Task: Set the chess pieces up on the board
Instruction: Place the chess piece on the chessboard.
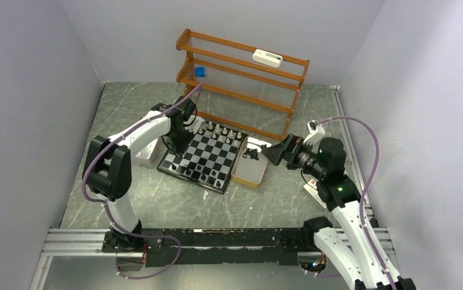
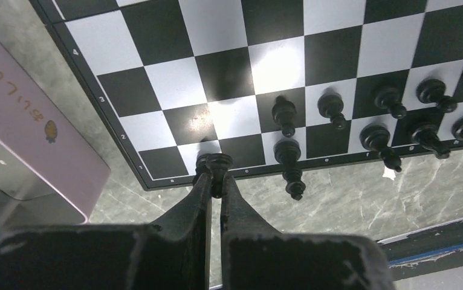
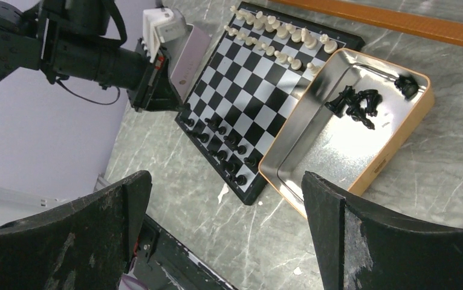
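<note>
**A black piece is pinched at the board's corner and could tip over**

The left gripper (image 2: pixel 216 181) has its two fingers (image 2: pixel 200 199) squeezed tight on the top of one black piece (image 2: pixel 214 162). The piece hangs over a white square in the last row, right by the dark rim of the board (image 2: pixel 156 60). I cannot tell if its foot is on the square yet.

Here is what could go wrong. If the fingers let go while the piece leans or is not all the way down, I think it will fall and may roll off the rim onto the table (image 2: pixel 338 199). If the fingers swing sideways as they pull away, they could knock the next black piece (image 2: pixel 289 158), which stands near.

The other black pieces (image 2: pixel 392 99) stand in two short rows along this edge, with some squares not filled. The white pieces (image 3: pixel 277 30) stand in rows at the far edge. A few more black pieces (image 3: pixel 356 103) lie in the shiny tray (image 3: pixel 392 151) just beside the board. The right gripper (image 3: pixel 224 176) hangs near that tray, spread wide, holding nothing. A pink box (image 2: pixel 29 121) sits by the board's other side.
</note>
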`<act>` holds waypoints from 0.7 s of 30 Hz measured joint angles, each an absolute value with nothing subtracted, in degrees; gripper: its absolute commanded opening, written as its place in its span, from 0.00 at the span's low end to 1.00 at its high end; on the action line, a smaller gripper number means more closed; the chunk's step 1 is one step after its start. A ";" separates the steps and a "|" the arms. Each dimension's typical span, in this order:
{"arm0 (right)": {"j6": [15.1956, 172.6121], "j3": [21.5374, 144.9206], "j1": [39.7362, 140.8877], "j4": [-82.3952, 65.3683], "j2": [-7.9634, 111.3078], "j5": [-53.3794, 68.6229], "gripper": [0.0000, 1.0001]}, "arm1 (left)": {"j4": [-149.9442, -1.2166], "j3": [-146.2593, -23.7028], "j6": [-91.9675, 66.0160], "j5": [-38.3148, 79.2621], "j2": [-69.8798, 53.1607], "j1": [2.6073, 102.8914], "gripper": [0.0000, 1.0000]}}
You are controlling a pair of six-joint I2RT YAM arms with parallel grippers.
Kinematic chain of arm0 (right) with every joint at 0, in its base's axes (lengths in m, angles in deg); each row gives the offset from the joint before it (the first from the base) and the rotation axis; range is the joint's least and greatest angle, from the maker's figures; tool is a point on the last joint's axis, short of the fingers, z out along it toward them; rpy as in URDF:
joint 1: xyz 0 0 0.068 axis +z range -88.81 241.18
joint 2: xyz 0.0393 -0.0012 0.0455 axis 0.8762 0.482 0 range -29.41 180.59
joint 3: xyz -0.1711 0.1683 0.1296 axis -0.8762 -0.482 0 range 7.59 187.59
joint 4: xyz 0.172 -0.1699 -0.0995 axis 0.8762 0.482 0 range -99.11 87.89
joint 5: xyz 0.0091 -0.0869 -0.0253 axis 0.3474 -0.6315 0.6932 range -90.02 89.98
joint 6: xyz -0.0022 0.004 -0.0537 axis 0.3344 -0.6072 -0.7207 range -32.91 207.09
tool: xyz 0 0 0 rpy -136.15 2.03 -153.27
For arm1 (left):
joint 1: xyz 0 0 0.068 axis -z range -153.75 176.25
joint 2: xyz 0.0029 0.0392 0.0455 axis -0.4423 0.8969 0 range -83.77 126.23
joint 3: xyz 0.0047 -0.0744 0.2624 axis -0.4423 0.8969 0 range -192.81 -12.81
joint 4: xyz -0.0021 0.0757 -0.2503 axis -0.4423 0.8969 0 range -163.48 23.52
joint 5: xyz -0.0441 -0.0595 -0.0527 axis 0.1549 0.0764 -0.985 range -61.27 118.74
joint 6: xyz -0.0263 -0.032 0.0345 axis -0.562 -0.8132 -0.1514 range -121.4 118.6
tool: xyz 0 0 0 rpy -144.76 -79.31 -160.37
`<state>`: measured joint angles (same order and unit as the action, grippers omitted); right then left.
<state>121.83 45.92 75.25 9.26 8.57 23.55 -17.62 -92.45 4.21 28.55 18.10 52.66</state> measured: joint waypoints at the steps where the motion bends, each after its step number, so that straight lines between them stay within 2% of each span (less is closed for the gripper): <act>1: 121.74 45.94 75.25 9.31 8.57 23.40 1.00 | -17.91 -91.99 4.21 28.55 18.43 52.55 0.05; 21: 121.70 46.23 75.23 9.37 7.74 22.44 1.00 | -20.22 -91.20 4.12 26.67 22.99 52.23 0.05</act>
